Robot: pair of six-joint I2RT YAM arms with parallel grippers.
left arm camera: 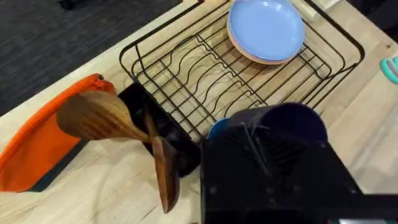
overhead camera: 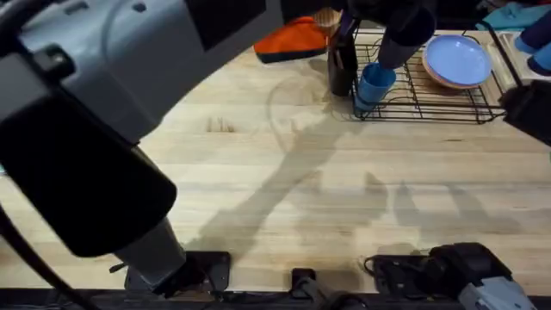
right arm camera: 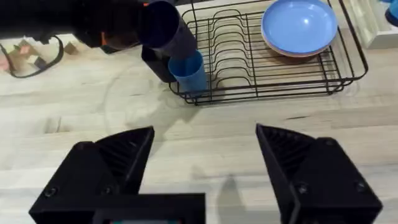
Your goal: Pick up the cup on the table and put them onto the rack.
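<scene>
A light blue cup (overhead camera: 375,83) hangs tilted at the near left corner of the black wire rack (overhead camera: 430,96), its lower end at the rim. My left gripper (overhead camera: 394,43) reaches across from the lower left and is shut on a dark blue cup above the light blue one. The right wrist view shows the light blue cup (right arm camera: 189,71) under the left gripper (right arm camera: 160,25), at the corner of the rack (right arm camera: 261,93). In the left wrist view a sliver of the cup (left arm camera: 217,127) shows beside my black finger (left arm camera: 267,171), with the rack (left arm camera: 186,68) beyond. My right gripper (right arm camera: 205,143) stands open over bare table (overhead camera: 284,198).
A stack of blue plates (overhead camera: 456,60) lies in the right part of the rack. A black holder with wooden spoons (left arm camera: 106,118) is attached to the rack's left end. An orange cloth (overhead camera: 293,39) lies to the left of it. The right arm (overhead camera: 461,263) rests at the near right.
</scene>
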